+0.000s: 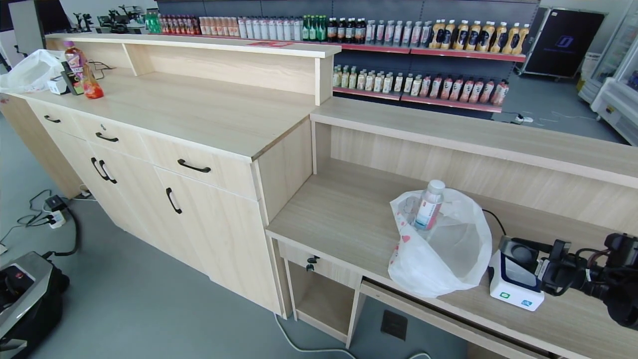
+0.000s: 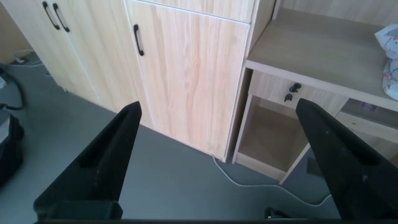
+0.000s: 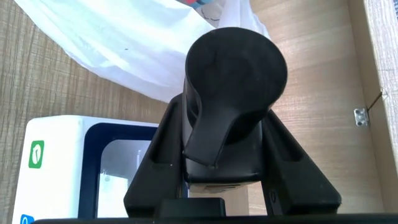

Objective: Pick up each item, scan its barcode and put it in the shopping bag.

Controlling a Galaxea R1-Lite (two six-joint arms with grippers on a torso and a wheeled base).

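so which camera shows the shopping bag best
The head view: the whole shopping bag sits open on the lower counter, with a bottle standing in it. The right wrist view catches a stretch of its white plastic beyond the scanner. The left wrist view has a sliver at the frame edge.

Lower tabletop (image 1: 339,214): 1 shopping bag (image 1: 448,259), 1 clear bottle (image 1: 428,204) in it, 1 scanner (image 1: 513,284).
Far tabletop (image 1: 174,109): 1 white bag (image 1: 27,72), 1 upright bottle (image 1: 75,57), 1 black and white item (image 1: 93,89) beside it, kind unclear.
Cabinet front: 6 black handles (image 1: 193,166), 3 on drawers and 3 on doors.
Back wall: 2 shelf rows (image 1: 448,52) of bottles, dozens, too small for an exact count.
Floor: at least 2 power strips (image 1: 55,217).
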